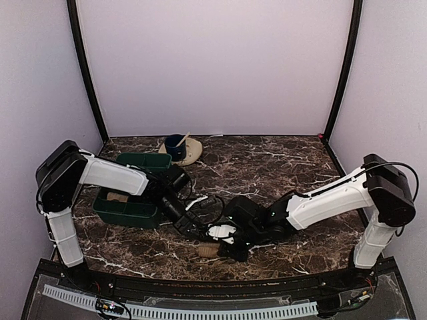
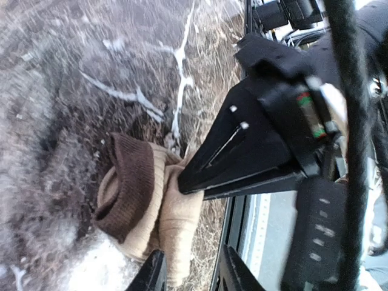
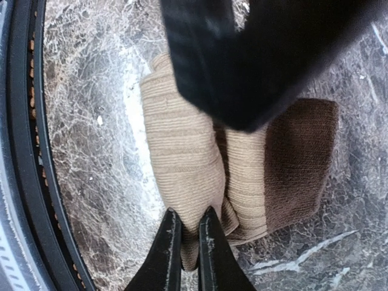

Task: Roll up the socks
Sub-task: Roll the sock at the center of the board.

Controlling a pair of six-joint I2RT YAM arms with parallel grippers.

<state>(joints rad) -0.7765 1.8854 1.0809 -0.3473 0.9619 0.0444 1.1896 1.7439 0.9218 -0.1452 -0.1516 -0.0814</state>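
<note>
Socks (image 1: pixel 208 250) sit bunched into a tan roll with a brown cuff at the lower centre of the overhead frame, on the marble table (image 1: pixel 287 167). Right gripper (image 3: pixel 190 213) pinches a tan fold, fingers narrow, at the bottom of its view. Left gripper (image 2: pixel 191 256) stands just beside it, fingers apart around the roll's edge, seemingly not clamping.

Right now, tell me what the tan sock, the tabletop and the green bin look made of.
The tan sock: soft knit cloth, matte; fine ribs show, with a brown cuff. The tabletop: dark marble look with white veins and a slight sheen; could be a printed laminate. The green bin: probably moulded plastic, smooth and even in colour.
</note>
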